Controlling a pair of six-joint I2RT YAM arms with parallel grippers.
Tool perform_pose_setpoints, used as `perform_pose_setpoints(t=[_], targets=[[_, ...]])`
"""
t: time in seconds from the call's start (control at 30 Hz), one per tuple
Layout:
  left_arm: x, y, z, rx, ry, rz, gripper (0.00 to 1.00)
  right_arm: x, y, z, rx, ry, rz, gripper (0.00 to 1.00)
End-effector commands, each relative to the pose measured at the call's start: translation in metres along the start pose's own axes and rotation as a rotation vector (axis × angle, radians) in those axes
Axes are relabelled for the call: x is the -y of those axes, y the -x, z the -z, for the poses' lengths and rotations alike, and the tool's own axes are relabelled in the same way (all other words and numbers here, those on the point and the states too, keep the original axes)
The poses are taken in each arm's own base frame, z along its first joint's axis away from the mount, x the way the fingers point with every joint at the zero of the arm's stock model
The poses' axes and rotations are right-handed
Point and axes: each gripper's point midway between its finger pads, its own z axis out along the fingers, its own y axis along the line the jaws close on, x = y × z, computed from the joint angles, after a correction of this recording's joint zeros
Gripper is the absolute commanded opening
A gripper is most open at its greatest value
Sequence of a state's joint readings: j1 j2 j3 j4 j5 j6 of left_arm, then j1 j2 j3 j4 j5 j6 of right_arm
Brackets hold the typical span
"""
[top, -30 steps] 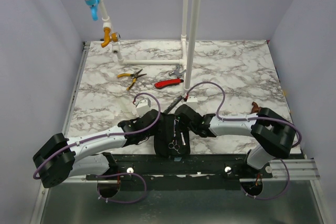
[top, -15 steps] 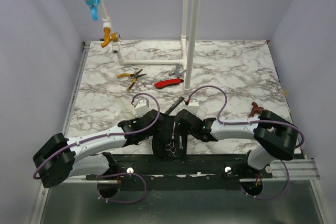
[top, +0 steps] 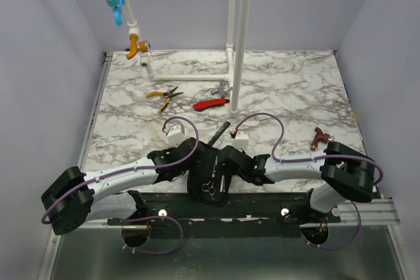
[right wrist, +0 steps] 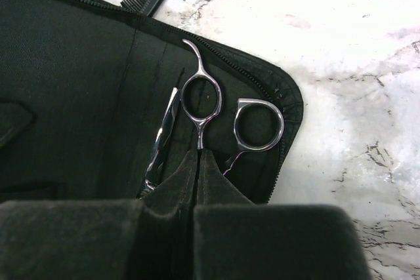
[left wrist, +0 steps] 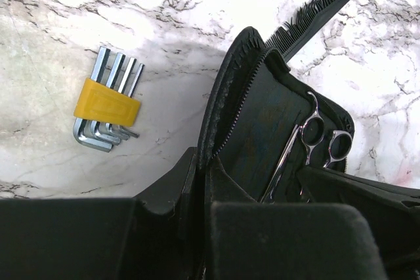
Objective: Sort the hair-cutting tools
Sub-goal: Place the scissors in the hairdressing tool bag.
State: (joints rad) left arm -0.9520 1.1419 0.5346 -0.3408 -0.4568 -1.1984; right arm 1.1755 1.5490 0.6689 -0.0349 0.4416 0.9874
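A black zip case (top: 200, 181) lies open at the table's near edge. Silver scissors (right wrist: 259, 126) lie inside it, also in the top view (top: 210, 187) and left wrist view (left wrist: 308, 141). My right gripper (right wrist: 199, 159) is shut on the scissors' shank just below the finger rings. My left gripper (left wrist: 203, 188) is shut on the case's zipped left flap (left wrist: 220, 116) and holds it up. The black comb (top: 220, 133) lies on the marble just beyond the case, also in the left wrist view (left wrist: 321, 4). It is a thin dark stick-like tool.
A hex key set in a yellow holder (left wrist: 106, 104) lies left of the case. Yellow-handled pliers (top: 164, 96) and a red-handled tool (top: 211, 103) lie farther back. White pipes (top: 237, 44) stand behind them. A small brown object (top: 319, 136) sits at the right.
My right arm has drawn back toward the near edge. The scissors and the case's near end have shifted nearer with it. The left arm has barely moved.
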Motion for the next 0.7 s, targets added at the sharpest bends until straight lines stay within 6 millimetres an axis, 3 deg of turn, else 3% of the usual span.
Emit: perform_pose_setpoints(t=[0.0,0.33,0.67], targets=[[-0.017,0.023,-0.009,0.127,0.092,0.038,0.0,0.067,-0.121,0.039,-0.475,-0.141,0.144,0.0],[-0.018,0.024,-0.01,0.132,0.1,0.048,0.0,0.062,-0.143,0.043,-0.532,-0.128,0.187,0.01],[-0.02,0.025,-0.012,0.139,0.102,0.072,0.0,0.061,-0.149,0.051,-0.54,-0.128,0.197,0.01]])
